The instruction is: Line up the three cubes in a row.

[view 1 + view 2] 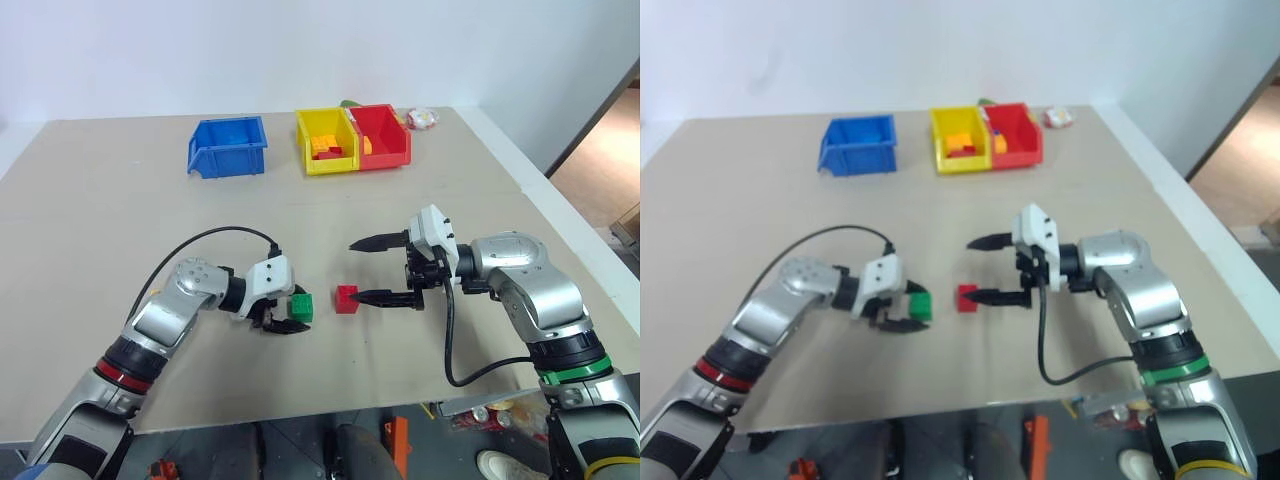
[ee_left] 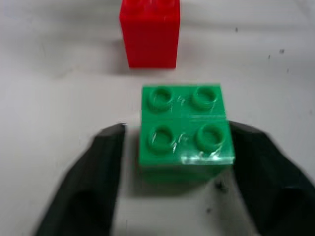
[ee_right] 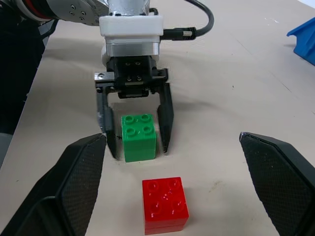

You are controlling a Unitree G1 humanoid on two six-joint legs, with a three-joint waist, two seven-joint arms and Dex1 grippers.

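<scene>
The left gripper [image 1: 291, 318] sits low on the table [image 1: 120, 230] with its black fingers spread to either side of the green cube [image 1: 302, 307] — small gaps show on both sides, so nothing is pinched. Just beside the green cube, toward the robot's right, stands the red cube [image 1: 347, 298], apart from it. The right gripper [image 1: 367, 270] hovers by the red cube with its fingers spread wide. Farther back are a blue bin [image 1: 228, 146], a yellow bin [image 1: 326, 141] and a red bin [image 1: 381, 135] — the last two touching.
</scene>
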